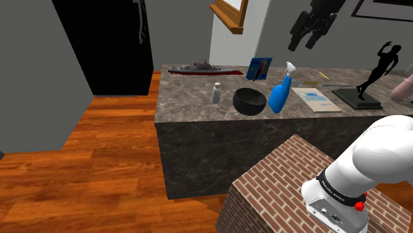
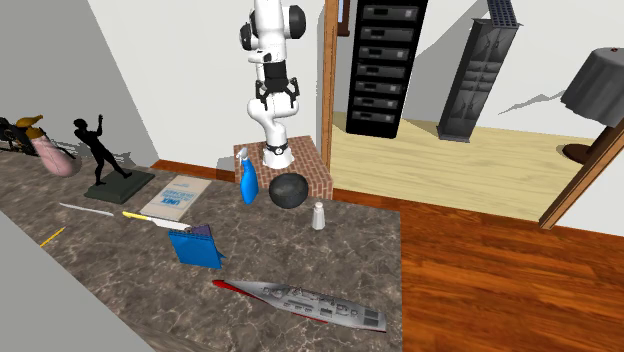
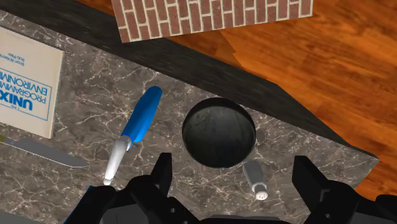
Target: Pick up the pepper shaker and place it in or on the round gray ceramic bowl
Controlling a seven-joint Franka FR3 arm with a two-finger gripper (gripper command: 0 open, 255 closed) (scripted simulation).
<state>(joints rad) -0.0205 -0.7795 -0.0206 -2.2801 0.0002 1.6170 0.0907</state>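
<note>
The pepper shaker [image 1: 216, 93] is a small light grey shaker standing upright on the marble counter [image 1: 198, 109], just left of a round dark bowl [image 1: 249, 100] in the shoulder view. My black gripper [image 1: 301, 45] hangs open high above the counter, over the bowl's right side, holding nothing. From the second exterior view, the shaker [image 2: 319, 215] stands beside the bowl [image 2: 289, 190], with the gripper [image 2: 278, 100] raised well above them. Looking down from the wrist, the shaker [image 3: 256, 179] and the bowl [image 3: 219, 132] lie far below the spread fingers of the gripper [image 3: 233, 163].
A blue spray bottle [image 1: 280, 93] stands close to the bowl's other side. A paperback [image 1: 316, 98], a black figurine [image 1: 374, 73], a blue box [image 1: 259, 68] and a model ship [image 1: 204, 68] sit further back. The brick stand [image 1: 291, 185] is beside the counter's front.
</note>
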